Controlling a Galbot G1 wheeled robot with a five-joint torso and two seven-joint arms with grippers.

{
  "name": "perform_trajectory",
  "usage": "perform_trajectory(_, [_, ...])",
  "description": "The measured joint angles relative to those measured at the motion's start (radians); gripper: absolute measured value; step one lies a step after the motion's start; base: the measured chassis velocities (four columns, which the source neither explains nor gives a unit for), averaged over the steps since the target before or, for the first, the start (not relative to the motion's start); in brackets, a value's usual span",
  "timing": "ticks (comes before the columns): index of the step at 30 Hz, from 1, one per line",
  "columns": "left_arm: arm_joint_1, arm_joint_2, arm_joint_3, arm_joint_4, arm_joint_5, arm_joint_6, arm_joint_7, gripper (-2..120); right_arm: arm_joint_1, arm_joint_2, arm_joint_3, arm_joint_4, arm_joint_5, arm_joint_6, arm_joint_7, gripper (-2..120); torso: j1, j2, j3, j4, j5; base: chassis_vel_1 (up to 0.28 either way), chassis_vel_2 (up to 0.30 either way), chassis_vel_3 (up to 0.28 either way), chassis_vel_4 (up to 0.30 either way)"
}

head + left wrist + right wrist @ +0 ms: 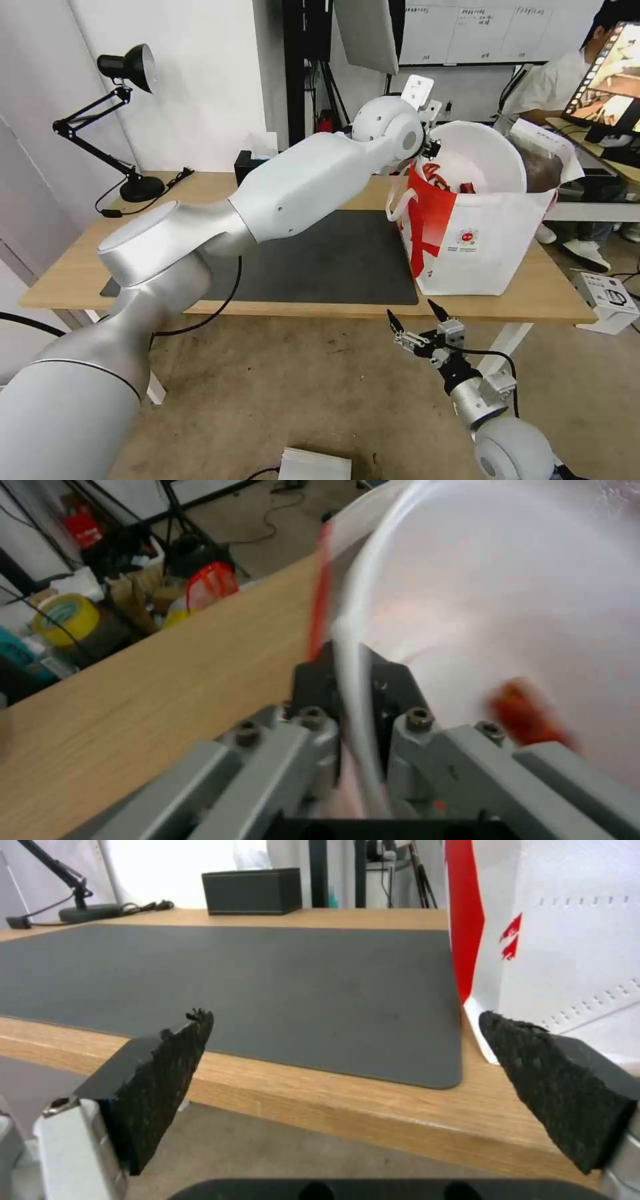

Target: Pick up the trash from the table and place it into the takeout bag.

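The left hand (432, 143), clamped on the bowl (477, 157) rim above the bag (480, 247), needed lowering before release; the right hand (419, 322) idled, fingers apart.

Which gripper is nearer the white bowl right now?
Left. The left gripper is clamped on the white bowl's rim over the takeout bag; the right gripper is open at the table's front edge.

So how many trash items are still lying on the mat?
0. The mat is bare; the left gripper holds the white bowl over the takeout bag, which may hide others.
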Motion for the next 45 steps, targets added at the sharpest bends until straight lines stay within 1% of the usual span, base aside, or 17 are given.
perform_trajectory(1, [0.000, 0.000, 0.000, 0.000, 0.000, 0.000, 0.000, 11, 0.000, 0.000, 0.000, 0.000, 0.000, 0.000, 0.000, 100, 0.000, 0.000, 0.000, 0.0000, 0.0000, 0.000, 0.000, 0.000, 0.000])
perform_trajectory(4, [0.003, 0.000, -0.001, -0.001, -0.016, 0.000, -0.002, 24, 0.000, 0.000, 0.000, 0.000, 0.000, 0.000, 0.000, 100, 0.000, 0.000, 0.000, 0.0000, 0.0000, 0.000, 0.000, 0.000, 0.000])
perform_trajectory(5, [0.003, 0.000, -0.001, -0.001, -0.016, 0.000, -0.002, 24, 0.000, 0.000, 0.000, 0.000, 0.000, 0.000, 0.000, 100, 0.000, 0.000, 0.000, 0.0000, 0.0000, 0.000, 0.000, 0.000, 0.000])
perform_trajectory(9, [0.013, 0.005, -0.012, -0.012, -0.033, 0.001, -0.009, 44, 0.000, 0.000, 0.000, 0.000, 0.000, 0.000, 0.000, 100, 0.000, 0.000, 0.000, 0.0000, 0.0000, 0.000, 0.000, 0.000, 0.000])
perform_trajectory(10, [0.013, 0.005, -0.012, -0.012, -0.033, 0.001, -0.009, 44, 0.000, 0.000, 0.000, 0.000, 0.000, 0.000, 0.000, 100, 0.000, 0.000, 0.000, 0.0000, 0.0000, 0.000, 0.000, 0.000, 0.000])
perform_trajectory(12, [0.022, 0.025, -0.025, -0.040, -0.035, 0.001, -0.013, 54, 0.000, 0.000, 0.000, 0.000, 0.000, 0.000, 0.000, 100, 0.000, 0.000, 0.000, -0.0003, 0.0000, 0.000, 0.000, 0.000, 0.000])
perform_trajectory(14, [0.024, 0.039, -0.029, -0.054, -0.035, 0.001, -0.016, 57, 0.000, 0.000, 0.000, 0.000, 0.000, 0.000, 0.000, 100, 0.000, 0.000, 0.000, -0.0005, 0.0001, 0.000, 0.000, 0.000, 0.000])
perform_trajectory(16, [0.034, 0.106, -0.039, -0.107, -0.030, -0.013, -0.045, 67, 0.000, 0.000, 0.000, 0.000, 0.000, 0.000, 0.000, 100, 0.000, 0.000, 0.000, -0.0002, -0.0001, 0.000, 0.000, 0.000, 0.000])
perform_trajectory(17, [0.034, 0.106, -0.039, -0.107, -0.030, -0.013, -0.045, 67, 0.000, 0.000, 0.000, 0.000, 0.000, 0.000, 0.000, 100, 0.000, 0.000, 0.000, -0.0002, -0.0001, 0.000, 0.000, 0.000, 0.000])
perform_trajectory(20, [0.060, 0.220, -0.078, -0.198, -0.026, -0.028, -0.079, 82, 0.000, 0.000, 0.000, 0.000, 0.000, 0.000, 0.000, 100, 0.000, 0.000, 0.000, 0.0004, -0.0004, 0.000, 0.000, 0.000, 0.000])
perform_trajectory(21, [0.060, 0.220, -0.078, -0.198, -0.026, -0.028, -0.079, 82, 0.000, 0.000, 0.000, 0.000, 0.000, 0.000, 0.000, 100, 0.000, 0.000, 0.000, 0.0004, -0.0004, 0.000, 0.000, 0.000, 0.000])
perform_trajectory(23, [0.086, 0.310, -0.103, -0.275, -0.024, -0.048, -0.086, 93, 0.000, 0.000, 0.000, 0.000, 0.000, 0.000, 0.000, 100, 0.000, 0.000, 0.000, 0.0003, -0.0004, 0.000, 0.000, 0.000, 0.000])
perform_trajectory(24, [0.086, 0.310, -0.103, -0.275, -0.024, -0.048, -0.086, 93, 0.000, 0.000, 0.000, 0.000, 0.000, 0.000, 0.000, 100, 0.000, 0.000, 0.000, 0.0003, -0.0004, 0.000, 0.000, 0.000, 0.000])
perform_trajectory(25, [0.103, 0.366, -0.115, -0.331, -0.026, -0.056, -0.086, 97, 0.000, 0.000, 0.000, 0.000, 0.000, 0.000, 0.000, 100, 0.000, 0.000, 0.000, 0.0003, -0.0005, 0.000, 0.000, 0.000, 0.000])
perform_trajectory(28, [0.134, 0.448, -0.134, -0.411, -0.043, -0.060, -0.084, 99, 0.000, 0.000, 0.000, 0.000, 0.000, 0.000, 0.000, 100, 0.000, 0.000, 0.000, 0.0001, -0.0005, 0.000, 0.000, 0.000, 0.000])
perform_trajectory(32, [0.174, 0.517, -0.162, -0.475, -0.056, -0.060, -0.082, 100, 0.000, 0.000, 0.000, 0.000, 0.000, 0.000, 0.000, 100, 0.000, 0.000, 0.000, 0.0000, -0.0004, 0.000, 0.000, 0.000, 0.000])
perform_trajectory(45, [0.342, 0.688, -0.283, -0.617, -0.060, -0.076, -0.083, 100, 0.000, 0.000, 0.000, 0.000, 0.000, 0.000, 0.000, 100, 0.000, 0.000, 0.000, 0.0001, -0.0002, 0.000, 0.000, 0.000, 0.000])
